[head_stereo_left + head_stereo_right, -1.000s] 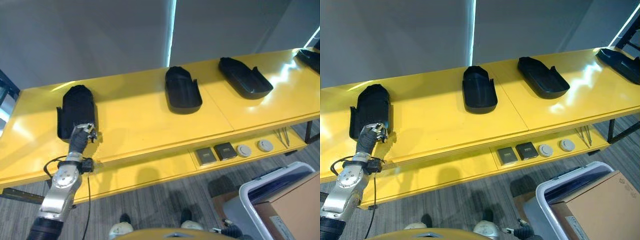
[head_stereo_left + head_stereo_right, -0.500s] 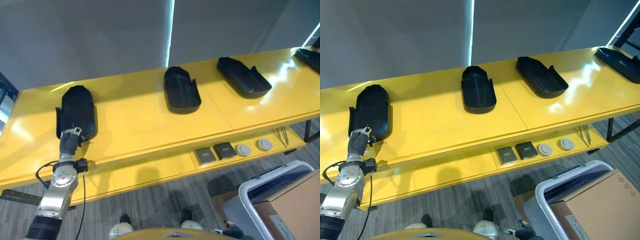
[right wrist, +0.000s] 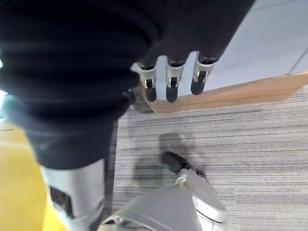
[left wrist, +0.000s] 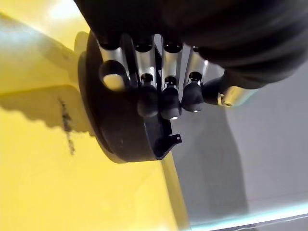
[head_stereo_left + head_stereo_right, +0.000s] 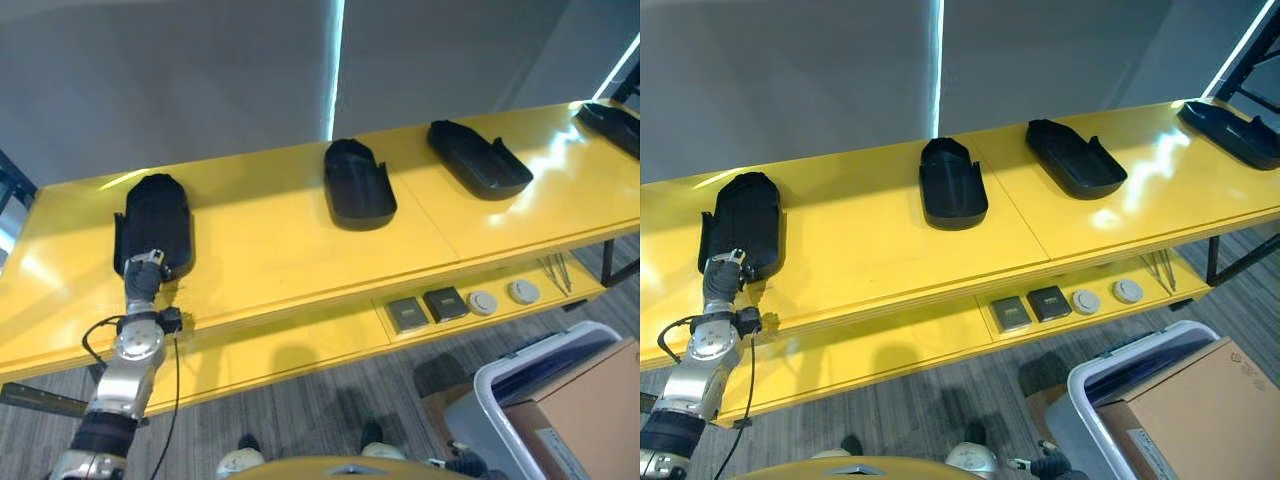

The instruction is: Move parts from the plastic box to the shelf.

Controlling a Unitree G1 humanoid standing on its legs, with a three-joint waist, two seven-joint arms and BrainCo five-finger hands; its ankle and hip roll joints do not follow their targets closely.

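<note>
Your left hand (image 5: 143,274) sits at the near end of the leftmost black part (image 5: 154,222) on the yellow shelf (image 5: 270,250). In the left wrist view its fingers (image 4: 166,96) are curled, with their tips touching the part's rim but not clamped round it. Your right hand (image 3: 173,79) hangs low over the floor with its fingers loosely straight and holding nothing. Three further black parts (image 5: 358,183) lie farther along the shelf, well apart from the fingers. Expect a rigid, light, smooth moulded shell; it may slide on the glossy surface. Take hold across a raised side wall near the end closest to the fingers.
</note>
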